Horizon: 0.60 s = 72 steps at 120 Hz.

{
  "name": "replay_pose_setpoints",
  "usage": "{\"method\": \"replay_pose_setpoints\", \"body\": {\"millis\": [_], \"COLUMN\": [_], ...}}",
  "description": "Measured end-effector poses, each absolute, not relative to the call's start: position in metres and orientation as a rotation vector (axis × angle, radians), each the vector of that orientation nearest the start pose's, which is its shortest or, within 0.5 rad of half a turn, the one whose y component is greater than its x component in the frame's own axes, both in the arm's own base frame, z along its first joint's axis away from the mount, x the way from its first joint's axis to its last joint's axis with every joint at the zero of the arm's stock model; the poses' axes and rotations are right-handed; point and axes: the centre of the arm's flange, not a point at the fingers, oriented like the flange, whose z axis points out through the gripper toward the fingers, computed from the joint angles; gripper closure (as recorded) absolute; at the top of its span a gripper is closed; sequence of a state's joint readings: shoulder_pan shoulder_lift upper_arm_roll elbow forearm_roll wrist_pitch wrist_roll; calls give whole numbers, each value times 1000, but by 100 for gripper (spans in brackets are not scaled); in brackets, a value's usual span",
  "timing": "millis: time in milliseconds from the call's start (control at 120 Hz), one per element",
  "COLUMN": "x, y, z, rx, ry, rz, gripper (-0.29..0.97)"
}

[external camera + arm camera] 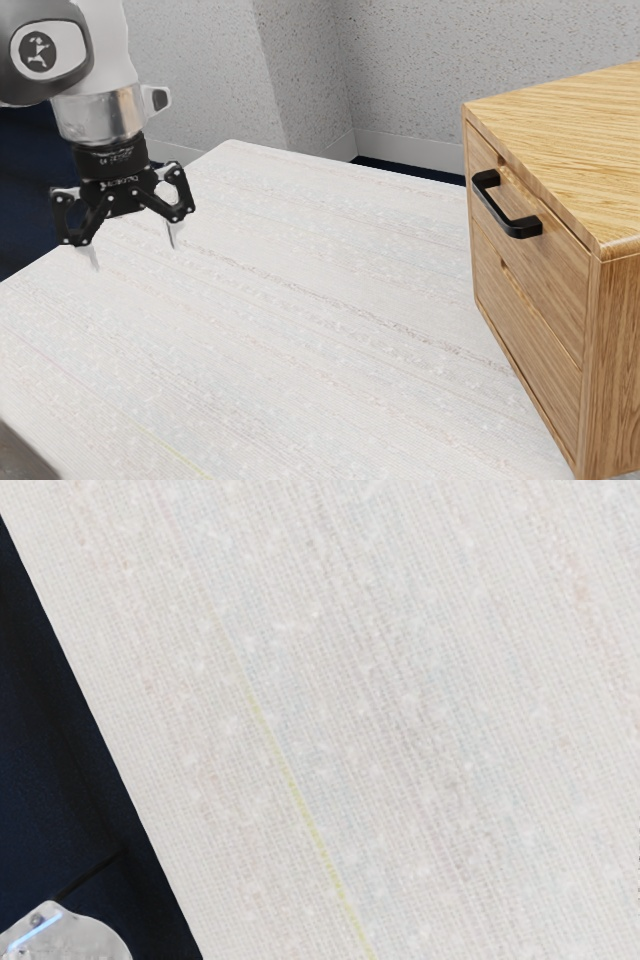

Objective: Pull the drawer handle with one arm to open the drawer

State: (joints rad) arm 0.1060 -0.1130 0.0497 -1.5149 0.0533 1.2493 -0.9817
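Note:
A light oak cabinet point(585, 150) stands at the exterior view's right, on the table. Its top drawer point(540, 262) looks flush with the cabinet front and carries a black bar handle point(505, 204). My gripper point(133, 248) hangs open above the table at the exterior view's left, far from the handle, fingers pointing down with nothing between them. In the wrist view the whitish tabletop point(400, 700) lies under my hand.
The whitish wood-grain table point(300, 320) stretches wide between gripper and cabinet. Its edge point(100, 740) runs close by my hand, with dark floor point(50, 810) beyond. A grey wall point(350, 60) stands behind. A second drawer front point(525, 345) sits below the first.

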Motion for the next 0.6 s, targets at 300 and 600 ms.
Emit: {"method": "replay_pose_setpoints", "body": {"millis": [300,600], "x": [502,584], "y": [60,2], "z": [686,654], "rx": [-2409,-2458], "ry": [-1898,-2062], "rz": [-11,-198], "gripper": [0,0]}}
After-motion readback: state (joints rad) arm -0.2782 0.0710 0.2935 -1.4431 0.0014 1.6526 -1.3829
